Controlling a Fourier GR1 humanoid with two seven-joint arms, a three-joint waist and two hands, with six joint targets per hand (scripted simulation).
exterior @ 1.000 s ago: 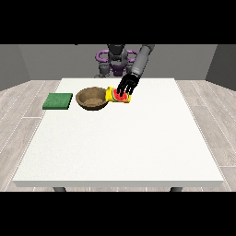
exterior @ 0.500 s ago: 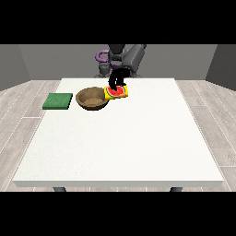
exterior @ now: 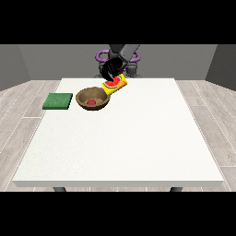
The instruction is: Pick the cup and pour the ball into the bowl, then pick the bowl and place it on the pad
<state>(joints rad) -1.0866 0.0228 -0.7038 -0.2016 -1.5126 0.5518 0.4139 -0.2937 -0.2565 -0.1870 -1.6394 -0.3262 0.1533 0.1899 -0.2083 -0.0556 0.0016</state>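
Front view: my hand (exterior: 112, 69) at the view's right curls around the tilted yellow cup (exterior: 115, 85), held just above the brown bowl's (exterior: 82, 99) two-o'clock rim. A red ball (exterior: 92, 101) sits inside the bowl. The green pad (exterior: 58, 101) lies at the bowl's nine o'clock.

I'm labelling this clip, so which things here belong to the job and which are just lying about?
Part of the job:
- yellow cup, tilted over the bowl, held by the hand
- brown bowl
- red ball, in the bowl
- green pad, left of the bowl

Just lying about:
- nothing loose; only the white table that carries it all
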